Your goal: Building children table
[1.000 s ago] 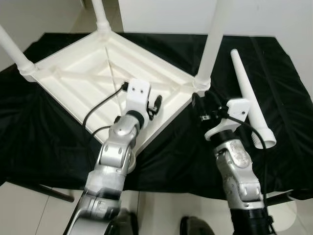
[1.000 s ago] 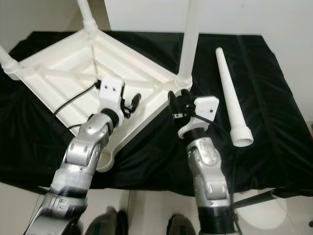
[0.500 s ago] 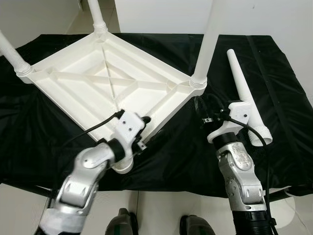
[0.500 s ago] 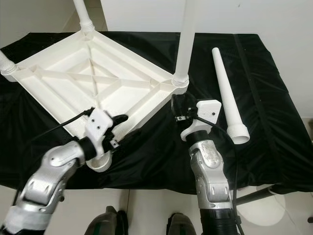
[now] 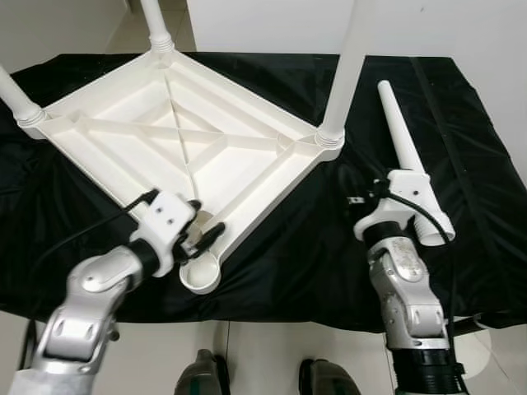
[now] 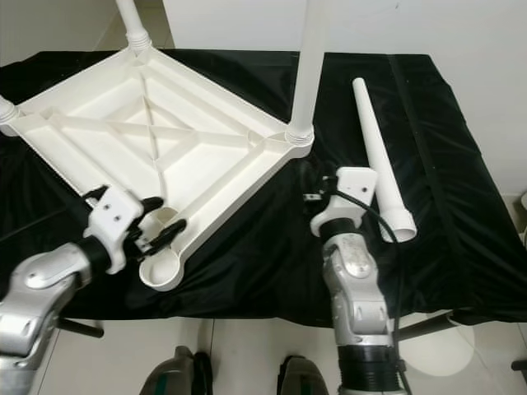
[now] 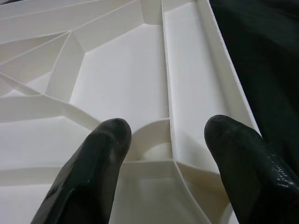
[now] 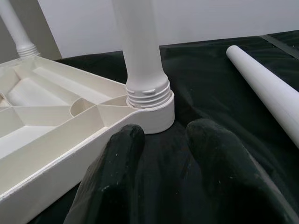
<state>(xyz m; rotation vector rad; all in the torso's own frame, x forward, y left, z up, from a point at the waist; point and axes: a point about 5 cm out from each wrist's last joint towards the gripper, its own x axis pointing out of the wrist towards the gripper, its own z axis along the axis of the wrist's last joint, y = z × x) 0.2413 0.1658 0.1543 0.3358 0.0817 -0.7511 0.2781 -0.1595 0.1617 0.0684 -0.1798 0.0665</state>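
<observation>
On the black cloth-draped table [image 5: 74, 214] your upturned ribbed white plastic tabletop [image 5: 148, 156] lies; your left hand [image 5: 207, 236] spreads open over its empty round corner socket [image 5: 200, 276]. Your right hand [image 6: 309, 197], fingers slightly parted, holds nothing, beside the loose tapered white leg [image 5: 408, 160].

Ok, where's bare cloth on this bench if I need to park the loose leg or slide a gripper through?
Bare black cloth lies right of the loose leg, out to the bench edge. A narrower strip runs between that leg and the upturned tabletop, where the right gripper sits. It is crowded at the near corner: the left gripper hangs open over the empty leg socket.
</observation>
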